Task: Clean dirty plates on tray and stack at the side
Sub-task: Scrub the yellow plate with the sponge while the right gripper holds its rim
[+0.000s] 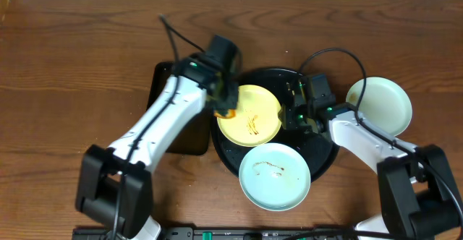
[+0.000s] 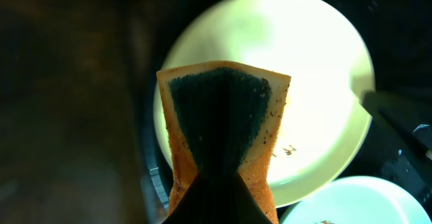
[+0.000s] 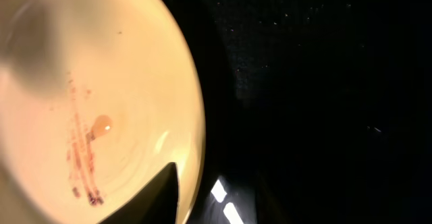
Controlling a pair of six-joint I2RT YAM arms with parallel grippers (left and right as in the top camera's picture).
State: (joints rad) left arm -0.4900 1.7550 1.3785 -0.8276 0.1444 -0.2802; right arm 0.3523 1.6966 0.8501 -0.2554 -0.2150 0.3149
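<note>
Over the black tray (image 1: 323, 152), overhead view: yellow plate (image 1: 262, 104) sits left of the tray's centre, brown streaks on it. One mint plate (image 1: 275, 176) overhangs the tray's near rim, also streaked. Second mint plate (image 1: 380, 106) lies right of the tray on the bench (image 1: 65, 45). Left claw (image 1: 226, 110) is at the yellow plate's left edge, right claw (image 1: 291, 116) at its right edge. Left wrist view: claw clamped on orange sponge (image 2: 223, 116), green face showing, over the yellow plate. Right wrist view: one finger (image 3: 152, 200) overlaps the plate's rim; apart or together, can't tell.
</note>
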